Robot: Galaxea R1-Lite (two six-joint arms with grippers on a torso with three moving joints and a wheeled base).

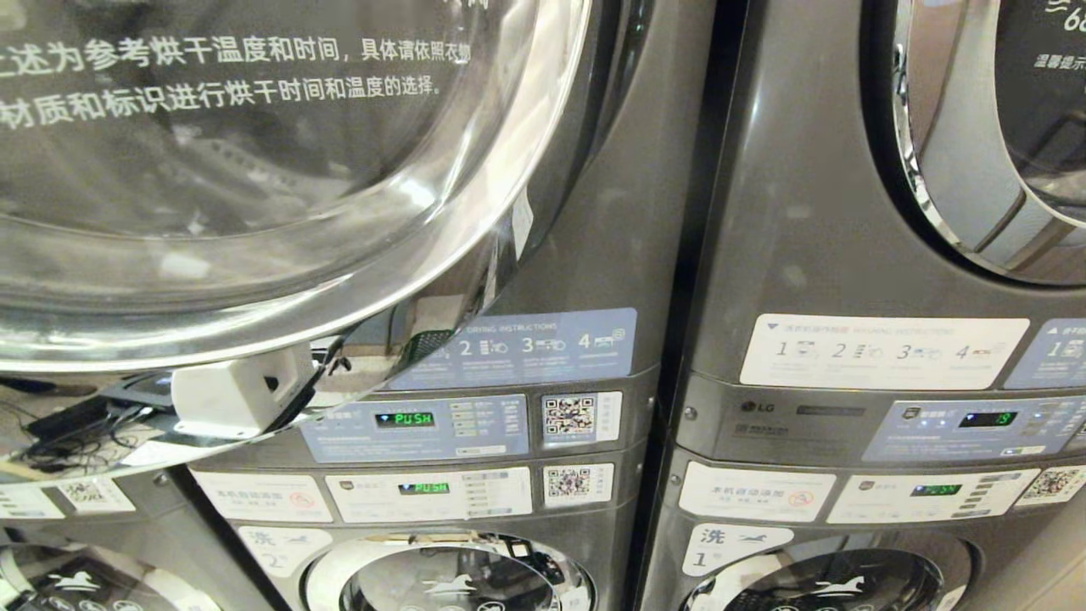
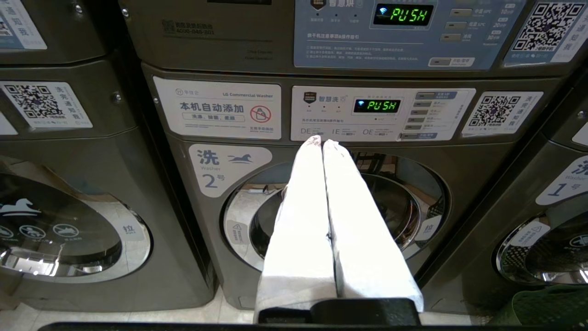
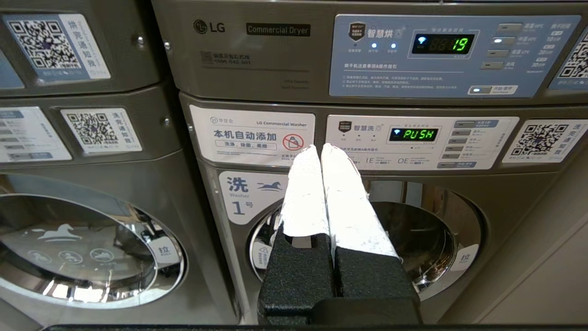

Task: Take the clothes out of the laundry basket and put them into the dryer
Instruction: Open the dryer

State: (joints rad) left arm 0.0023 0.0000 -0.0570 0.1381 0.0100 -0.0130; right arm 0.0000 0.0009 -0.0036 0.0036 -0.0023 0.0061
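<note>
Swung-open dryer door (image 1: 254, 170) fills the upper left of my head view, glass with white Chinese text, chrome rim reflecting a white block and cables. Behind it, dryer control panel (image 1: 416, 427) reads PUSH; the washer panel (image 1: 428, 492) under it reads PUSH too. Neighbouring stack on the right, its dryer display (image 1: 987, 419) shows a green number.

Neither arm shows in my head view. Left gripper (image 2: 322, 141) fingers pressed together, holding nothing, pointing at washer 2 (image 2: 216, 170) with its round door shut. Right gripper (image 3: 320, 148) also together, empty, pointing at washer 1 (image 3: 241, 195), LG Commercial Dryer label above.

Laundry basket: I see a green mesh corner (image 2: 546, 308) low at the left wrist view's edge, on the floor by the machines; can't tell if clothes are inside.
</note>
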